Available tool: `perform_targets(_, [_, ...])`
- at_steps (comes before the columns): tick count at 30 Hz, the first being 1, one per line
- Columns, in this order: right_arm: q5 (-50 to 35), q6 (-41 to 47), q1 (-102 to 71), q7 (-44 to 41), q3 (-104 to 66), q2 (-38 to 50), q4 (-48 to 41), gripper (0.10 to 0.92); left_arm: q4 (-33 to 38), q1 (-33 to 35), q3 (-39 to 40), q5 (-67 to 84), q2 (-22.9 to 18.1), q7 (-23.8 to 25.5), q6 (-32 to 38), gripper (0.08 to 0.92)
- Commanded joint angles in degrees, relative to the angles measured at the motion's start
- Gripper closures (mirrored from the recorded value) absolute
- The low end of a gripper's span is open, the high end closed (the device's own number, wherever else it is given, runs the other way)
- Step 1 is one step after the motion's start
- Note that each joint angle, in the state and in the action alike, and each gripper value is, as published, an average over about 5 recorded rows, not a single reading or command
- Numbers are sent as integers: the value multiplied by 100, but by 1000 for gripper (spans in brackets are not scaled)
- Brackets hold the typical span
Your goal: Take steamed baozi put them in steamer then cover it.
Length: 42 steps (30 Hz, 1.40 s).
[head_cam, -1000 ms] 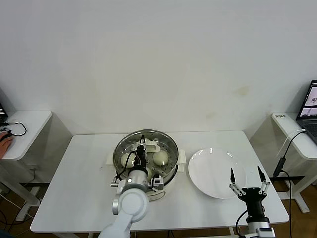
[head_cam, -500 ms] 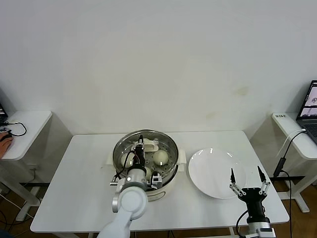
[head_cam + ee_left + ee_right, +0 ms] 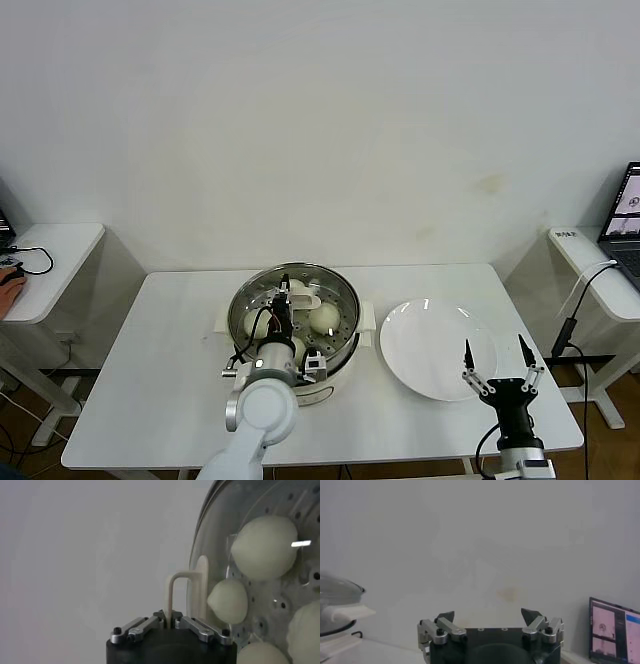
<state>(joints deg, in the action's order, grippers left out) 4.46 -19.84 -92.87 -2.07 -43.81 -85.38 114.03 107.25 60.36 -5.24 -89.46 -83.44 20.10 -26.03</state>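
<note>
The steamer (image 3: 346, 301) stands mid-table with its round glass lid (image 3: 220, 555) resting on it. Through the glass I see several cream-white baozi (image 3: 265, 540) on the perforated tray; four of them (image 3: 325, 318) show in the head view. My left gripper (image 3: 283, 300) reaches over the steamer's near side. In the left wrist view this gripper (image 3: 169, 617) is shut on the thin loop of the lid's white handle (image 3: 172, 587). My right gripper (image 3: 493, 358) hangs open and empty by the near edge of the white plate (image 3: 430, 345), and shows the same in its own wrist view (image 3: 488, 614).
The bare plate lies right of the steamer. White side tables flank the main table; the right one (image 3: 590, 265) carries a laptop (image 3: 628, 215) and a cable. The steamer's side handle (image 3: 350, 612) shows at the edge of the right wrist view.
The left gripper with the lid's handle has shifted only very slightly over the steamer. The right arm has not moved.
</note>
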Motion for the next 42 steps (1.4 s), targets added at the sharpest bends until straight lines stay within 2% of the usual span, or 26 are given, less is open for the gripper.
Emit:
perform_targets(1, [6,0,0,-2,7,-1,4,203,67,17,14,104,-22,-18,-10,731])
perform_targets(11, [13,-4,-8,-4,22,-6,3,203,427,223,-25,192,116,-37,7,470])
perform_targets(19, [13,-4,-16,-4,26,-5,2,203,1216,750,-56,568,523,-201,141,241])
perform_targets(22, [10,-9,-26,-4,39,3,5,202,1593,970,-142,846,650,-356,232,190])
perform_targets(26, [-13,-11,-42,-3,37,46,7,203,2204,1469,-398,1433,778,-714,448,178])
perform_targets(30, [-107,-2,-78,-6,31,156,32,203,2763,2223,-921,2639,829,-1358,793,177])
perform_targets(36, [-619,-42,-223,-34,77,534,1,203,3006,3164,-2246,6225,627,-2365,2140,177])
perform_targets(39, [-681,17,-193,-49,206,535,-62,203,2959,3457,-2857,7985,712,-2933,2303,177])
perform_targets(42, [-642,88,-222,-62,318,512,-112,203,2917,3760,-3337,9267,759,-3136,2278,177])
